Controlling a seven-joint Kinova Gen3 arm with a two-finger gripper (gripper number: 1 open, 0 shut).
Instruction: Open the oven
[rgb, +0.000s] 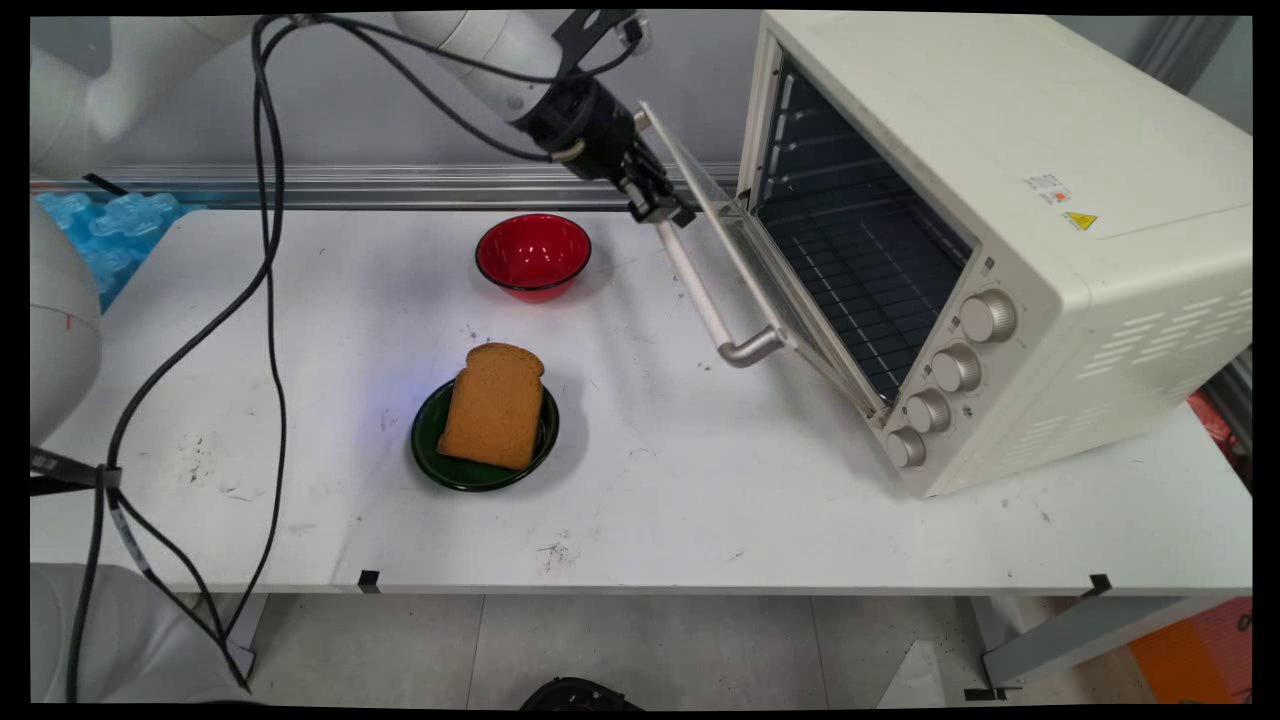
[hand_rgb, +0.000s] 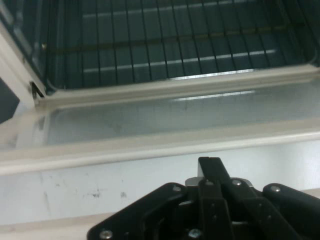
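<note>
A cream toaster oven stands at the table's right with its glass door hanging half open, tilted outward. My gripper is at the door's far upper corner, right by the far end of the cream handle bar. In the hand view its fingers are pressed together into one black tip against the door's frame, with nothing seen between them. Through the open front the wire rack inside the oven shows.
A red bowl sits left of the door. Nearer the front, a slice of brown bread lies on a dark green plate. Black cables hang at the left. Blue packing material lies at the far left.
</note>
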